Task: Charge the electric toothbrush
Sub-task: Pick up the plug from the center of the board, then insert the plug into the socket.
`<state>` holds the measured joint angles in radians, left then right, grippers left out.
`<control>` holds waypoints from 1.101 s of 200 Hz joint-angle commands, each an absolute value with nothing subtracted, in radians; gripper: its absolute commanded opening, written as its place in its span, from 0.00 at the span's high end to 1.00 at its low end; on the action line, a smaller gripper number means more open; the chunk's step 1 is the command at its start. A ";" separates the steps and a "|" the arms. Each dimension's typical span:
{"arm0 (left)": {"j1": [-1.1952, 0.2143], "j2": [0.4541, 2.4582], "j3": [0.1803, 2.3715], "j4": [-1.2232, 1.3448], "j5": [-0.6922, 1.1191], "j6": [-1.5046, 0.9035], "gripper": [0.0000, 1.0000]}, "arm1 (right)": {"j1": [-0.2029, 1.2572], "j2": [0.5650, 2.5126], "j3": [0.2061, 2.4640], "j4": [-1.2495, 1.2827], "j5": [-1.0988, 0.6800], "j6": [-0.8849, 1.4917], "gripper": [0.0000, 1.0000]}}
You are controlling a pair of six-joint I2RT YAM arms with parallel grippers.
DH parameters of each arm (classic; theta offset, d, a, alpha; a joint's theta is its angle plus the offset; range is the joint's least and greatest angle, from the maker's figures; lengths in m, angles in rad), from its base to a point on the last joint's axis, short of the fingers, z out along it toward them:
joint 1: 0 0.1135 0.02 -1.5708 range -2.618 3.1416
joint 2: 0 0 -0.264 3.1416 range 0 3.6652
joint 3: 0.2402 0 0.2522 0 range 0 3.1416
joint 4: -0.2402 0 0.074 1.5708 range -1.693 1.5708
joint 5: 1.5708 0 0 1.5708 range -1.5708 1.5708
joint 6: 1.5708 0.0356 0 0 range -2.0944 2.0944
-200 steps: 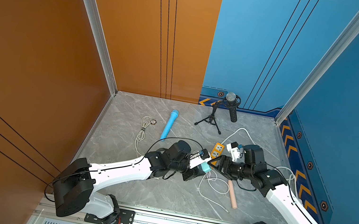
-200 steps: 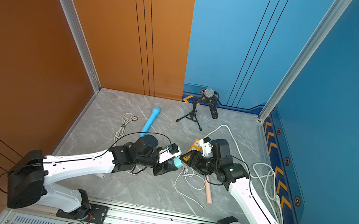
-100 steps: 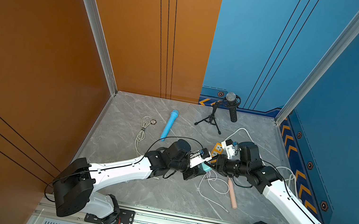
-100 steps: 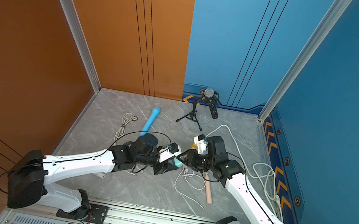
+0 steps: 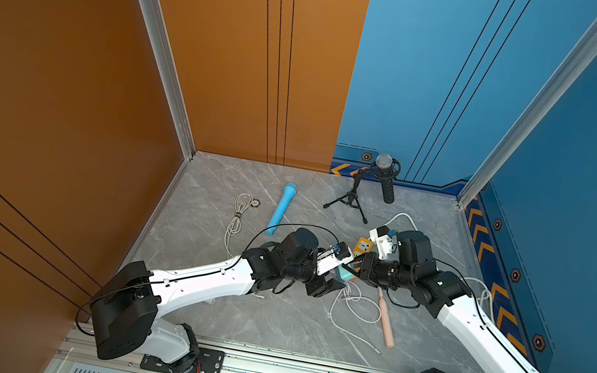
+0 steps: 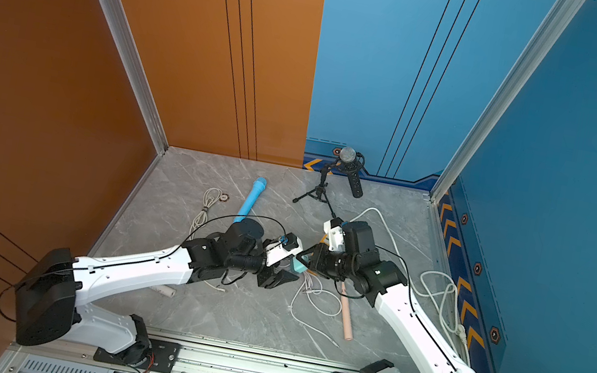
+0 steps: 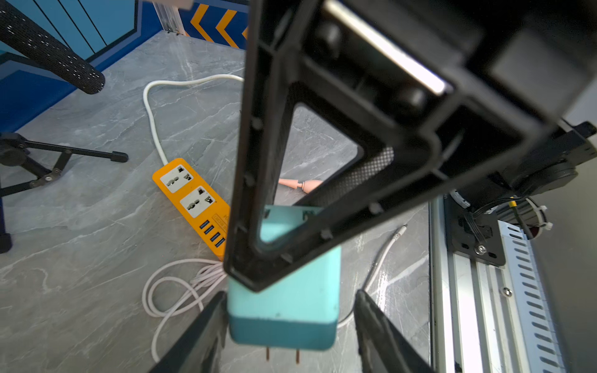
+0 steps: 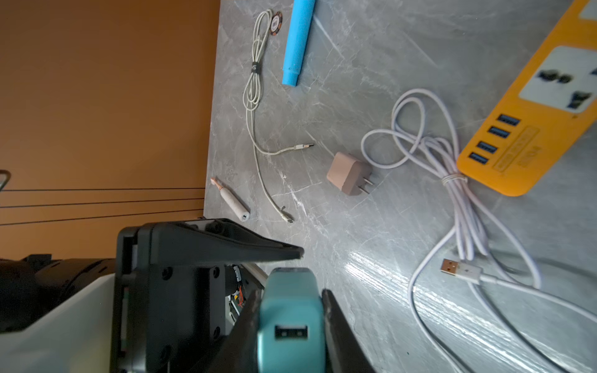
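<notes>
I have the right claw [image 8: 290, 290] clamped on the teal adapter [image 8: 289, 323], with the left claw [image 7: 289, 300] spread apart. Its prongs [image 7: 297, 355] point away from that wrist, and the power strip [image 7: 190, 200] lies toward the table's [image 7: 97, 226] far edge.

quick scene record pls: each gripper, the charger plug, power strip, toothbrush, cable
left gripper: open, fingers either side of the teal plastic charger plug, one finger clear of it
right gripper: shut on the plug's sides, its usb port facing the wrist camera
orange power strip: lying flat, both sockets empty
pink electric toothbrush: lying flat, neither gripper on it
white usb cable: loose bundle, usb end free
</notes>
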<state>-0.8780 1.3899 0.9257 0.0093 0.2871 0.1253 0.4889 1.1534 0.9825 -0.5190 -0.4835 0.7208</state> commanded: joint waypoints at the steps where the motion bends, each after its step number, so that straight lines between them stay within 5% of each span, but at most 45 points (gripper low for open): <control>1: -0.867 1.364 0.911 0.015 0.151 0.075 0.13 | 0.474 1.206 1.099 -0.701 -0.168 0.680 0.81; 21: -0.878 1.342 0.878 0.010 0.047 0.011 0.00 | 0.465 1.303 1.169 -0.763 0.049 0.685 0.83; 77: -0.896 1.365 0.852 -0.008 -0.137 -0.160 0.01 | 0.446 1.616 1.384 -0.778 0.357 0.741 0.88; 220: -0.827 1.371 0.823 0.034 -0.199 -0.265 0.02 | 0.450 1.968 1.562 -0.778 0.382 0.816 0.88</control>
<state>-0.8375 1.3777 0.8379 0.0193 -0.1806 -0.2489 0.4450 1.9530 1.5387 -0.7517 0.3454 0.7876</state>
